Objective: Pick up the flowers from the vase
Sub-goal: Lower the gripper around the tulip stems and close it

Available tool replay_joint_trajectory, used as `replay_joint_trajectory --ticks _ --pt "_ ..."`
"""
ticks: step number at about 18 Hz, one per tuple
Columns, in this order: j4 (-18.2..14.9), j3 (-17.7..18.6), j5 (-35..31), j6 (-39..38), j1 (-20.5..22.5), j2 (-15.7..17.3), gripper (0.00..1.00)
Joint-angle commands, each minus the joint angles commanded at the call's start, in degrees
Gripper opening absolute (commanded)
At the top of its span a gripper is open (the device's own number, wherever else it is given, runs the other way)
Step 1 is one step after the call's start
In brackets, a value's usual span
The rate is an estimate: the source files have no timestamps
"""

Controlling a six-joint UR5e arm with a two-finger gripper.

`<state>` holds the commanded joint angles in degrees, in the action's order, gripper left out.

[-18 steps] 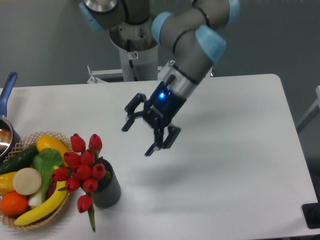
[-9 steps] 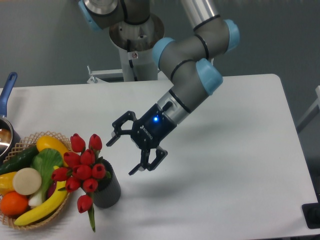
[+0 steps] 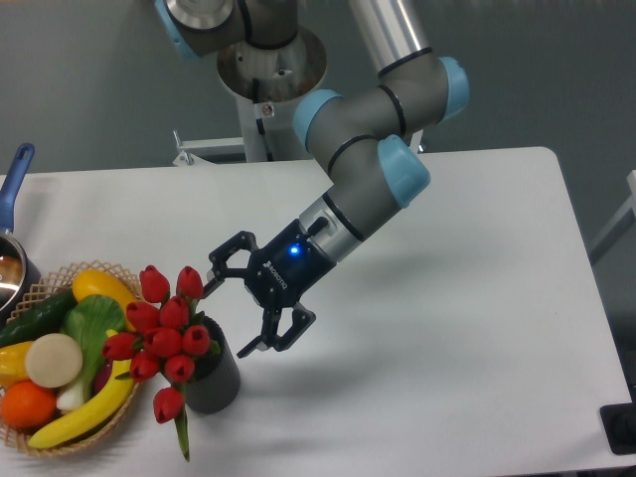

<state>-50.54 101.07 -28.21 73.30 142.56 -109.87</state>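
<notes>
One hand [image 3: 238,308] serves this rig, and it hangs with its fingers spread wide and nothing between them; the flowers [image 3: 164,333] lie just to its left as the camera sees it, their nearest red buds close beside the fingertips but not yet touching; the bunch stands in the vase [image 3: 214,376], which sits on the white counter [image 3: 447,348] right against the wicker basket [image 3: 45,288] of fruit and vegetables; the bunch's long axis leans, heads up and to the left, stems running down to the right into the dark ribbed mouth, with one long leaf hanging down in front of the vase; the hand points sideways at the heads rather than down along the stems, so the coming move likely calls for a short push leftward until the fingers straddle the bunch, closing across that axis before any lift; the basket just beyond leaves little room for overshoot.
</notes>
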Motion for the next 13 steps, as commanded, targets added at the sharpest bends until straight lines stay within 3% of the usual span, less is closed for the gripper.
replay_joint_trajectory --ticks 5,13 --pt "0.79 0.09 -0.09 6.67 -0.88 -2.02 1.0" --pt "0.79 -0.17 0.7 5.63 -2.64 -2.81 1.0"
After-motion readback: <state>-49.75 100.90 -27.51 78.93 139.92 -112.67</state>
